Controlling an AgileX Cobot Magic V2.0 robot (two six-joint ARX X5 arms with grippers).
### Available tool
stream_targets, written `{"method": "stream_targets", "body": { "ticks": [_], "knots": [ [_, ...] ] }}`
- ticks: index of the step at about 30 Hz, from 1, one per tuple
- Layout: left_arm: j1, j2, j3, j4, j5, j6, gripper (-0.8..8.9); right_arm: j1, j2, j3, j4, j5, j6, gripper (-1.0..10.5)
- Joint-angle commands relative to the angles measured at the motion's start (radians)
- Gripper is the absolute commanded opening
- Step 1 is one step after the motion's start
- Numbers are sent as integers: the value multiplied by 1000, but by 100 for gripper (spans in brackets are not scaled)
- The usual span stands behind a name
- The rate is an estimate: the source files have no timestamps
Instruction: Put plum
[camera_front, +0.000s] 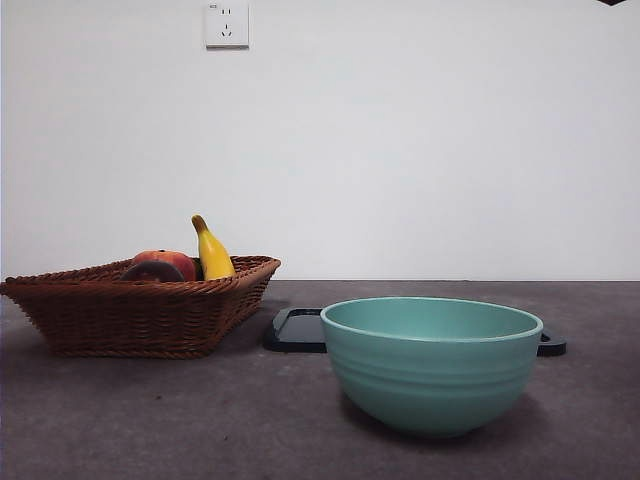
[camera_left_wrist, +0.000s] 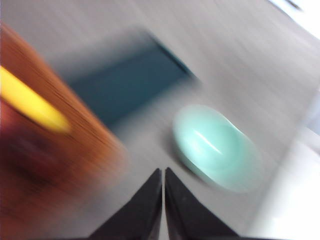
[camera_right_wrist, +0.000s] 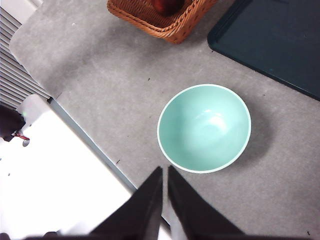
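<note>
Here, the plum (camera_front: 152, 271) lies in the basket (camera_front: 140, 315) beside a red fruit (camera_front: 170, 262) and a banana (camera_front: 212, 250), clear only in the front view. Both hands are clenched and hold nothing: the left hand (camera_left_wrist: 163, 172) near the basket, the right hand (camera_right_wrist: 164, 171) above the green bowl (camera_right_wrist: 204, 128).

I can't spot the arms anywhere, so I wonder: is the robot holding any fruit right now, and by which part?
Nothing is held. Both grippers, left and right, have jaws closed on nothing, above the table. The plum lies in the basket.
</note>
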Motion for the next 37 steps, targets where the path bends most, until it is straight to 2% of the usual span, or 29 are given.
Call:
{"method": "stream_targets", "body": {
  "ticks": [1,8,12,18,24,37],
  "knots": [
    [48,-54,0,170,-89,19,7,6,4,18,6,0,-9,6],
    [187,-258,-207,552,-277,16,7,6,4,18,6,0,-9,5],
    [233,-386,-375,665,-393,16,7,6,4,18,6,0,-9,5],
    [266,-539,-591,694,-459,12,7,6,4,18,6,0,-9,5],
    [278,-653,-764,692,-461,0,7,6,4,18,6,0,-9,5],
    [282,-781,-941,682,-462,-15,7,6,4,18,6,0,-9,5]
  ]
}}
